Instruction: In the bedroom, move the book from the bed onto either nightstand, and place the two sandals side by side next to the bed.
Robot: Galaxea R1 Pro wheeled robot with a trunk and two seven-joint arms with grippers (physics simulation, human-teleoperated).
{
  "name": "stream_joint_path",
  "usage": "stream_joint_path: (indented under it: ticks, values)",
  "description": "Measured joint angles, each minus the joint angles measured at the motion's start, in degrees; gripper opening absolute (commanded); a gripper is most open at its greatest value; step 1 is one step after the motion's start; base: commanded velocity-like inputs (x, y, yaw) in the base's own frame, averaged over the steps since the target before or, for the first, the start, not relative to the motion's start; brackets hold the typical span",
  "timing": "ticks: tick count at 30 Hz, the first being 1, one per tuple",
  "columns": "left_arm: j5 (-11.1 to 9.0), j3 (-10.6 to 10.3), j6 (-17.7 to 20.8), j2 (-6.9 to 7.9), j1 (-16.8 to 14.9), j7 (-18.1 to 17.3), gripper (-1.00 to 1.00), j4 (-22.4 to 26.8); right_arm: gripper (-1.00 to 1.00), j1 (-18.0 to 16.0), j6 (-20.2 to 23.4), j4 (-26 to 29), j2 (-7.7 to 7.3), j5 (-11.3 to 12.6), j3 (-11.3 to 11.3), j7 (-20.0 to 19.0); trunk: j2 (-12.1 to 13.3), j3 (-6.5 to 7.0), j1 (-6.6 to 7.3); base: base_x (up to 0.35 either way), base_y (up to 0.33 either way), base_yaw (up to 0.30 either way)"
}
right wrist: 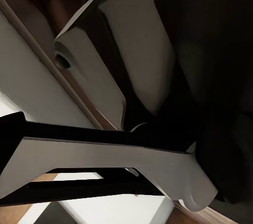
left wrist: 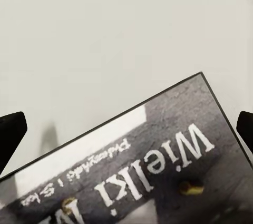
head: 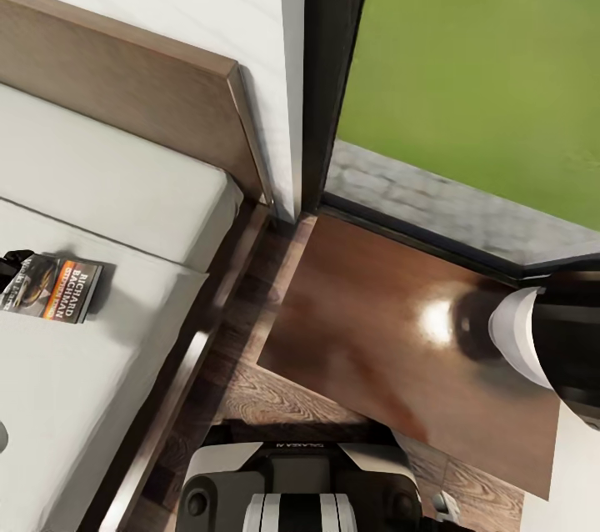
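Book (head: 54, 288) seen lying on bed (head: 100, 182), near edge, not yet moved. Left gripper (left wrist: 126, 129) held open, fingertips either side of book, just above. Nightstand (head: 392, 332) close beside bed. Right gripper state cannot be told. Sandal placement judged undone.

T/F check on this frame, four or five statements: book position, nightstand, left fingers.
1. The book lies on the bed's mattress. True.
2. The book sits on the nightstand. False: the nightstand top bears no book.
3. In the left wrist view the left gripper's fingers stand apart, either side of the book. True.
4. The nightstand stands beside the bed, by the window. True.
5. The book is open. False: it lies closed, cover up.
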State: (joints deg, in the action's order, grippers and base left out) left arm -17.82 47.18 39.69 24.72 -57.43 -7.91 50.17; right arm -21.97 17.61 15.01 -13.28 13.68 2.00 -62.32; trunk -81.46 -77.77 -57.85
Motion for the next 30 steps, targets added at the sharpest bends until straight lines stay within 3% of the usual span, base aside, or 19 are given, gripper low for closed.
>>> stream_joint_path:
  ticks: [30]
  values:
    - [0.17, 0.0, 0.0, -0.04, 0.0, 0.01, 1.0, -0.01, 1.0, 0.01, 0.0, 0.0, 0.0, 0.0, 0.0, -0.09, 0.0, 0.0, 0.0, 0.0, 0.0, -0.051]
